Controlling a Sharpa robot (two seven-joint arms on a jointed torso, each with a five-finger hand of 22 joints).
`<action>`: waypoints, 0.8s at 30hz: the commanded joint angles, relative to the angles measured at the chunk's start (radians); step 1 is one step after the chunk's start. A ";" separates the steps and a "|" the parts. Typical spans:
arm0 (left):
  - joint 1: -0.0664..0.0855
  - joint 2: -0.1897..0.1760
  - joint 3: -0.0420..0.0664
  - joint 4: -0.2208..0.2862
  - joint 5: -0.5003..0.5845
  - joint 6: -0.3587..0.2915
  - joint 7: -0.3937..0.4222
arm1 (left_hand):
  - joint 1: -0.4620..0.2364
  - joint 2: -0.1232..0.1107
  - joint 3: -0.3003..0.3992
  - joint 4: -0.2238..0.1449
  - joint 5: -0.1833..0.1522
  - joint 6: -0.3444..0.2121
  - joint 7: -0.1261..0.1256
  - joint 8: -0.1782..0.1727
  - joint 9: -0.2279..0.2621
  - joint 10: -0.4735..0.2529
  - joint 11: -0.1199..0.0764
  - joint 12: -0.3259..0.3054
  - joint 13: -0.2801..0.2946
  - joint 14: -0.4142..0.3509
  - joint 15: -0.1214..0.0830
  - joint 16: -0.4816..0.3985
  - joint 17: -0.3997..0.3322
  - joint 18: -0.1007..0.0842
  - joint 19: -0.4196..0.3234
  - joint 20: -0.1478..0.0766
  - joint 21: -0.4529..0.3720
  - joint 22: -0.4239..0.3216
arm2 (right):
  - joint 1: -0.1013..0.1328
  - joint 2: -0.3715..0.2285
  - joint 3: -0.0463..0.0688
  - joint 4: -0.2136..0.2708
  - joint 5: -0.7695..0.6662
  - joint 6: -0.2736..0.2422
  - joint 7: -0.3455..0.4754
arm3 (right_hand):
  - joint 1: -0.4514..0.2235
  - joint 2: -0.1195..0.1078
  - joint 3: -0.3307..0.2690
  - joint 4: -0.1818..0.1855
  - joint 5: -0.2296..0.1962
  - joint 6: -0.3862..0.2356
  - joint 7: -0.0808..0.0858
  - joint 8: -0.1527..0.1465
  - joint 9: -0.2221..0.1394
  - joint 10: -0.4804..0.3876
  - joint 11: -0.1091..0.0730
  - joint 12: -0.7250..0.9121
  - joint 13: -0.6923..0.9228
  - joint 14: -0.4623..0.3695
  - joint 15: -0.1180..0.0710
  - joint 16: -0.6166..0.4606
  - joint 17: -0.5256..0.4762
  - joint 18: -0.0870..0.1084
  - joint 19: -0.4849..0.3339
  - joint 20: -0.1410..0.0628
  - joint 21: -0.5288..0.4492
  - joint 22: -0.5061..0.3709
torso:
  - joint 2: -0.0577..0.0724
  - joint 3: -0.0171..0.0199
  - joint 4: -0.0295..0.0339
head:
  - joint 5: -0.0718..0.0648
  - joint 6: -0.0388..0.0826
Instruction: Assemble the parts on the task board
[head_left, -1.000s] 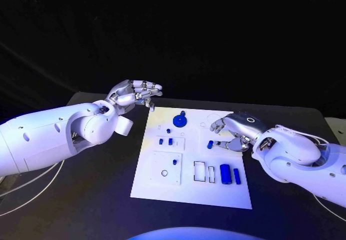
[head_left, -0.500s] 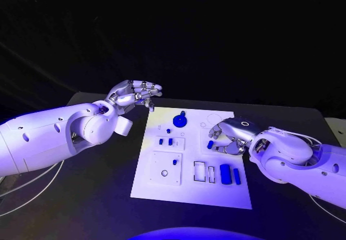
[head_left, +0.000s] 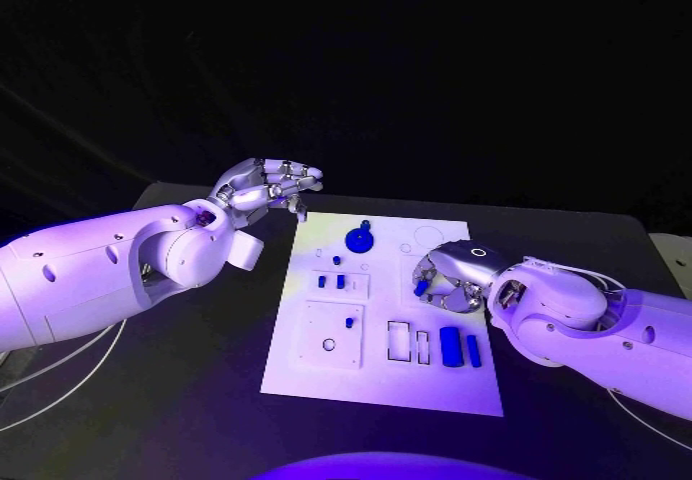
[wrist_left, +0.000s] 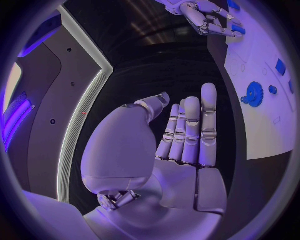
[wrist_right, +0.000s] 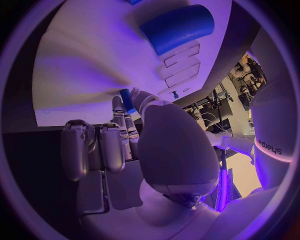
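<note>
Right hand (head_left: 450, 272) over the right-middle of the task board (head_left: 379, 390), fingers curled down around a small blue part (head_left: 421, 286), which is pinched at the fingertips; the right wrist view shows the same small blue part (wrist_right: 127, 100) between thumb and a finger, close above the white plate. Whether the part touches the plate cannot be told. Left hand (head_left: 268, 186) raised off the far left corner of the board, over the black desk (head_left: 173, 400), fingers loosely curled and holding nothing; the left wrist view shows its fingers (wrist_left: 190, 132) side by side and its palm bare. On the board: blue gear (head_left: 359, 239) near the far edge, two small blue pegs (head_left: 332, 282) left of centre, two long blue cylinders (head_left: 459, 347) lying beside rectangular slots (head_left: 408, 343) on the near right. Step in hand, by judgement: carrying a picked-up piece toward its seat. The next move calls for aligning the piece squarely over its matching recess and lowering it without tilt, then releasing the pinch only once it sits.
</note>
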 joint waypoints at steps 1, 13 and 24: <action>0.000 0.001 0.001 0.002 0.003 0.010 0.007 | 0.002 0.006 -0.001 -0.004 -0.004 -0.005 0.002 -0.006 -0.001 -0.007 0.002 0.003 -0.001 -0.006 0.001 0.005 -0.002 0.014 0.005 0.000 -0.003 -0.001 | -0.002 0.002 0.000 -0.001 -0.015 0.012 -0.004 | 0.013 0.002 0.025 0.000 -0.003 0.012 -0.004 0.008 0.000 0.014 -0.003 0.004 -0.002 0.040 -0.011 0.008 0.002 -0.003 0.010 -0.001 0.005 0.068 | -0.001 0.0006 -0.0015 | 0.001 -0.001; 0.000 0.001 0.001 0.003 0.003 0.008 0.005 | 0.003 0.008 -0.001 -0.005 -0.004 -0.005 0.001 -0.006 -0.001 -0.007 0.001 0.004 -0.001 -0.007 0.001 0.006 -0.002 0.015 0.006 0.000 -0.004 -0.002 | -0.004 0.005 0.000 -0.002 -0.014 -0.045 -0.015 | -0.001 0.036 0.123 -0.024 0.000 0.057 -0.029 0.042 0.022 0.080 -0.025 0.000 -0.001 0.045 -0.030 0.017 0.015 -0.010 0.026 -0.019 0.031 0.099 | 0.000 0.0011 -0.0007 | -0.002 -0.006; 0.001 0.001 0.001 0.000 0.003 0.007 0.003 | 0.003 0.008 -0.001 -0.005 -0.004 -0.005 0.001 -0.006 -0.001 -0.007 0.001 0.004 -0.001 -0.007 0.001 0.006 -0.002 0.015 0.006 0.000 -0.004 -0.002 | 0.004 -0.047 0.008 0.076 -0.005 -0.095 -0.037 | -0.008 0.045 0.147 -0.038 -0.015 0.058 -0.032 0.051 0.032 0.090 -0.028 -0.007 0.000 0.047 -0.032 0.023 0.024 -0.012 0.030 -0.022 0.038 0.108 | -0.002 0.0000 -0.0014 | 0.001 -0.007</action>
